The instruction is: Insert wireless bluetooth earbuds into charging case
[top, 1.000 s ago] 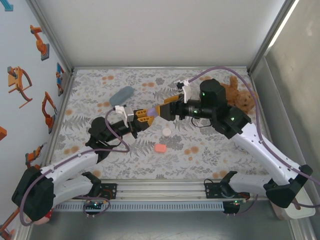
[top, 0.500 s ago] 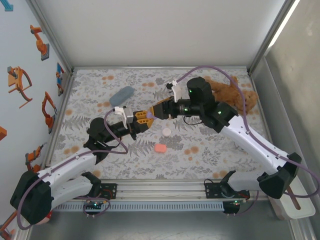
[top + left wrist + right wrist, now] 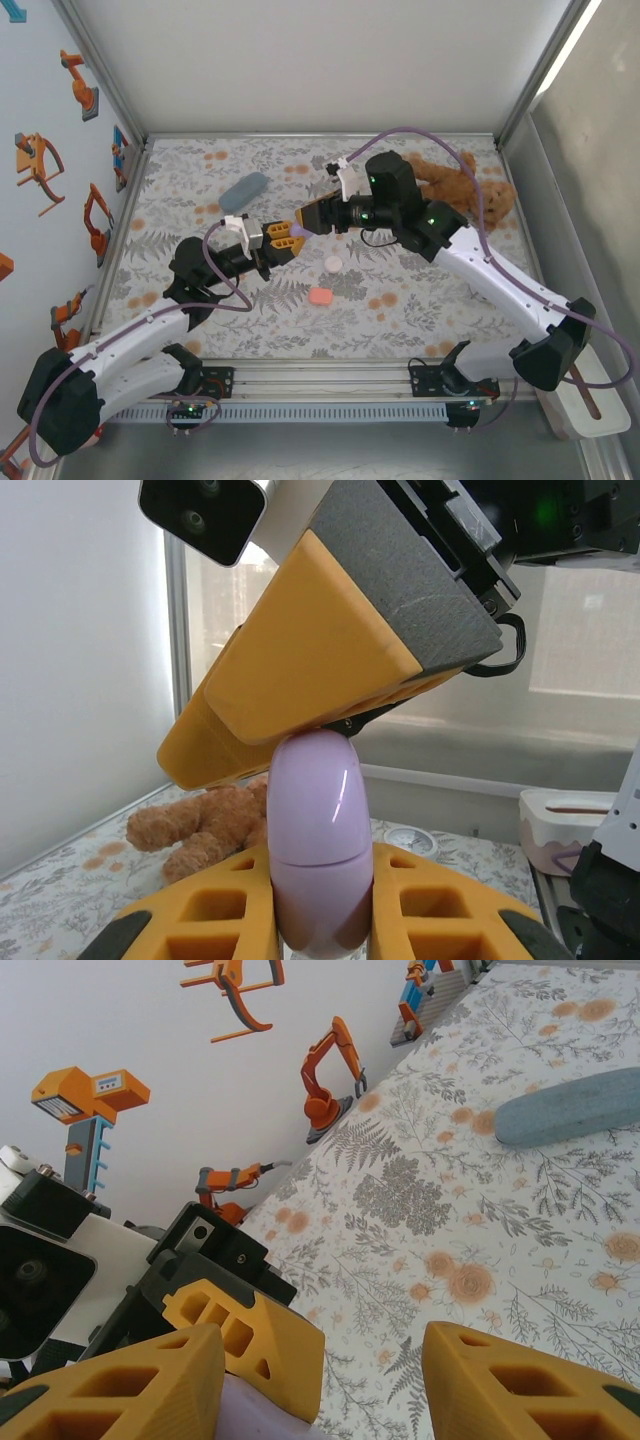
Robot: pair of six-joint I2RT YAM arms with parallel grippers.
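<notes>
Floral worktop (image 3: 420, 300), white walls (image 3: 300, 60) around. The left gripper (image 3: 280, 242) is clamped on an upright lilac charging case (image 3: 320, 850). The right gripper (image 3: 314, 219), jaws apart, touches the case's top with one finger.

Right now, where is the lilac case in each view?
Top external: lilac case mid-table, between left gripper and right gripper.
Left wrist: lilac case bottom centre, upright, just under the right gripper's orange finger.
Right wrist: lilac case, a pale sliver at the bottom edge.
Shared landmark: the left gripper's orange fingers clamping it.
</notes>
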